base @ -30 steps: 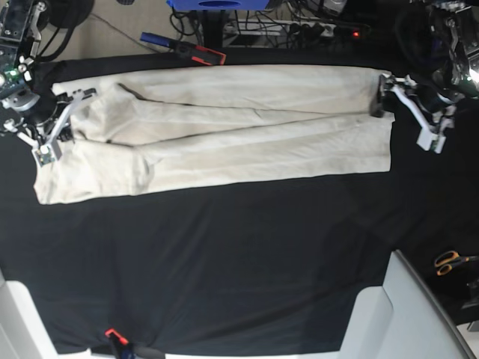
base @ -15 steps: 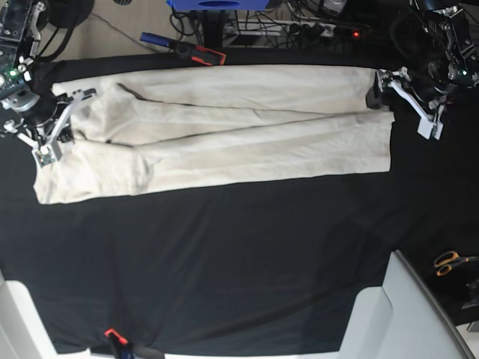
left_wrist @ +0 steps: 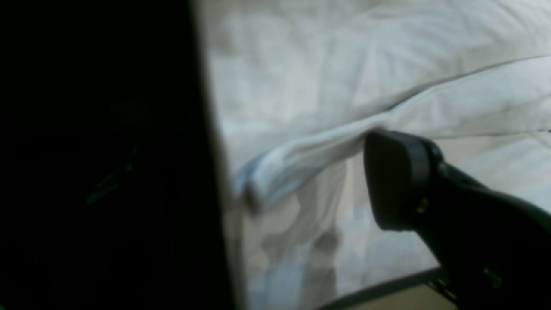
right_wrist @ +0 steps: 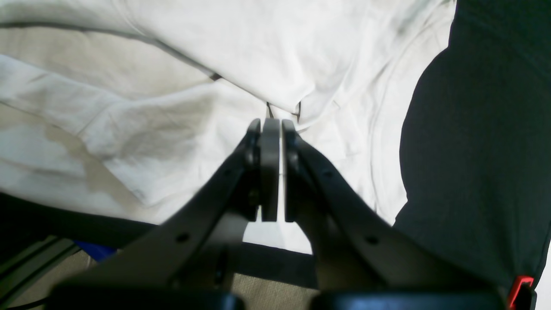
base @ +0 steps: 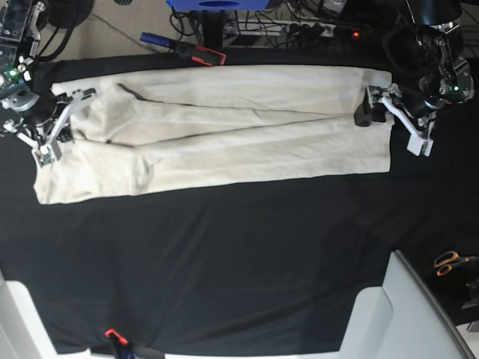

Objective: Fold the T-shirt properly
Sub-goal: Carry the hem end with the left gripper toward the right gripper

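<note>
The T-shirt [base: 224,127] is laid as a long band across the far table, sides folded inward; crosswise folds remain. The right gripper [right_wrist: 271,129] is nearly closed, apparently empty; the left gripper [base: 389,120] is spread wide at the hem.

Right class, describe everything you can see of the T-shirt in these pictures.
The T-shirt is plain cream, soft wrinkled cloth without print, folded lengthwise into a long band with overlapping layers. It lies flat across the far part of the black table cover. The right tool, nearly closed, sits at its sleeve end, though whether it pinches fabric is unclear. The left tool, open, reaches over the opposite edge, one finger beside a raised fold.
</note>
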